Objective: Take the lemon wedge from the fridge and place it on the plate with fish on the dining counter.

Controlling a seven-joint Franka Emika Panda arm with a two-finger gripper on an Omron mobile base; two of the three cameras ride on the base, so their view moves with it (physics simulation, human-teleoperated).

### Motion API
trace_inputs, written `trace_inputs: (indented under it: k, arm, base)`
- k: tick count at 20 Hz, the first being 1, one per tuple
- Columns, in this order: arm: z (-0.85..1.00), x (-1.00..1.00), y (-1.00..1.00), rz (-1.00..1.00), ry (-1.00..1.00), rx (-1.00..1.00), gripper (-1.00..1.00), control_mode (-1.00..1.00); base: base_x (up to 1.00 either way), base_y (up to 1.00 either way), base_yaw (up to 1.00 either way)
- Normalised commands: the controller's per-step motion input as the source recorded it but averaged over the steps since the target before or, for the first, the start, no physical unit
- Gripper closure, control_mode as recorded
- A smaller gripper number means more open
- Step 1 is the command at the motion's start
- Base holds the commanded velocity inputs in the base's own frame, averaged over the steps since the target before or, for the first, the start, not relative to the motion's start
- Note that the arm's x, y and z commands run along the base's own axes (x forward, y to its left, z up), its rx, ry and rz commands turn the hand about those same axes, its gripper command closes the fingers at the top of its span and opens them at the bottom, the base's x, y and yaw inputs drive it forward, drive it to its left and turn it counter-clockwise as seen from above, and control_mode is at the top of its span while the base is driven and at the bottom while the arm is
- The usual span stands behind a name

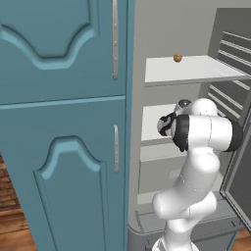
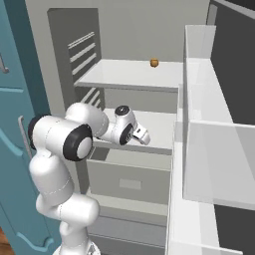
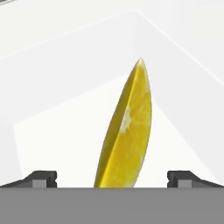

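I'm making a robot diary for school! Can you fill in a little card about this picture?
Place: open fridge with white shelves
Lemon wedge: standing on edge in a white container
End effector: open, one tip on each side of the wedge, not gripping
Arm: reaching in at the middle shelf
Upper shelf: small orange round thing
Beside the fridge: teal cabinet

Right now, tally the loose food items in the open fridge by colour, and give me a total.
Yellow: 1, the lemon wedge, standing between the finger tips of the open gripper.
Orange-brown: 1, a small round item on the upper shelf.
Total: 2
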Motion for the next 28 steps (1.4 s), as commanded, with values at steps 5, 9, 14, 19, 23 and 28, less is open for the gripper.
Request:
trace_inputs:
  k: [5, 9, 14, 19, 23, 28]
  arm:
    - [-0.14, 0.25, -0.05, 0.0, 0.0, 0.0, -1.0, -1.0]
    - [-0.53, 0.0, -0.04, 0.0, 0.0, 0.0, -1.0, -1.0]
    - [-0.42, 0.11, -0.1, 0.0, -0.01, 0.0, -1.0, -1.0]
    - [-0.04, -0.14, -0.06, 0.0, -0.09, 0.0, -1.0, -1.0]
    - [0.01, -0.07, 0.0, 0.0, -0.04, 0.0, -1.0, -1.0]
    - [0.0, 0.07, -0.03, 0.0, 0.0, 0.0, -1.0, -1.0]
  base:
    - [0.0, 0.0, 0.0]
    - [0.0, 0.0, 0.0]
    - [0.0, 0.0, 0.0]
    - [0.0, 0.0, 0.0]
    - [0.0, 0.0, 0.0]
    - [0.0, 0.0, 0.0]
